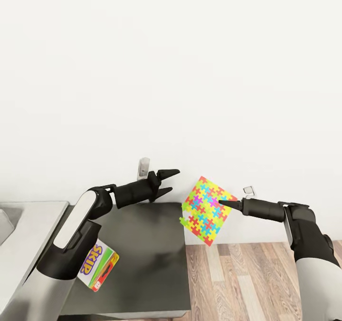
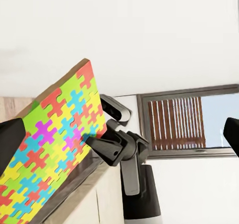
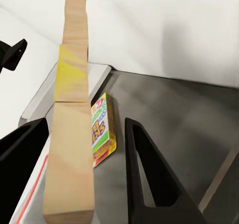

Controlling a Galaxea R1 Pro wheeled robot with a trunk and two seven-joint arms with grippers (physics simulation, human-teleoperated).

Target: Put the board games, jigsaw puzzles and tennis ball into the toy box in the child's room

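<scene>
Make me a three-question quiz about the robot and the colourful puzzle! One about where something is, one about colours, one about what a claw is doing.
1. Where is the Skip-Bo box?
A. on the dark table top
B. on the wooden floor
C. in the left gripper

2. What does the jigsaw puzzle look like?
A. plain white
B. many bright colours
C. all black

3. What is the right gripper doing?
A. hanging empty
B. holding a ball
C. gripping the puzzle's edge

Answers:
1. A, it lies flat on the table under the left arm.
2. B, yellow, green, blue, red and pink pieces show.
3. C, the puzzle's edge sits between its fingers, held off the table.
</scene>
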